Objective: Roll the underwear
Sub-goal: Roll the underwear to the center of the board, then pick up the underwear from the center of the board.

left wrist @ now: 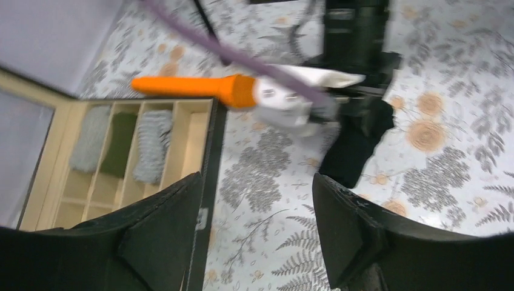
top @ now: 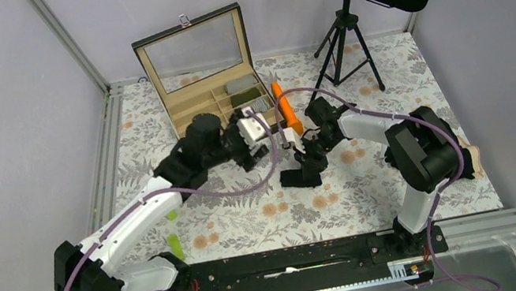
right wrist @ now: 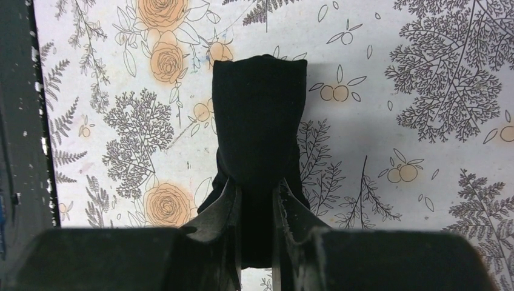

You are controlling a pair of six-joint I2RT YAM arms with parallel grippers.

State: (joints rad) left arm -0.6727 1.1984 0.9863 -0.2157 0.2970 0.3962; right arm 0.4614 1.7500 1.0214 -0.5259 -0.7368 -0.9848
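Closest to the lens, our right gripper point(right wrist: 257, 203) is closed on the near end of the black underwear point(right wrist: 257, 115), with the cloth bunched between its two fingers. From that pinch the garment runs straight out ahead of the gripper as a narrow folded band. It ends in a fairly square edge and lies on the flowered surface point(right wrist: 394, 97). It is plain matte black with no print that we can see. We cannot tell whether it is folded flat or partly rolled, because the black hides the layers.

We judge it light, limp and not slippery. It will sag from any single hold, and a roll in it will loosen if let go. The better hold for rolling is across the full width of one short end, so the turns stay even while the rest lies flat on the surface.

Our left gripper point(left wrist: 256, 182) stands open with nothing between its fingers, above the surface. The black underwear lies ahead of it and to the right in its own view. To its left sits the wooden box point(left wrist: 193, 145), where three rolled garments point(left wrist: 151, 142), two grey and one dark, fill neighbouring compartments. Ahead of that gripper, an orange stick point(left wrist: 188, 88) lies just beside the box.
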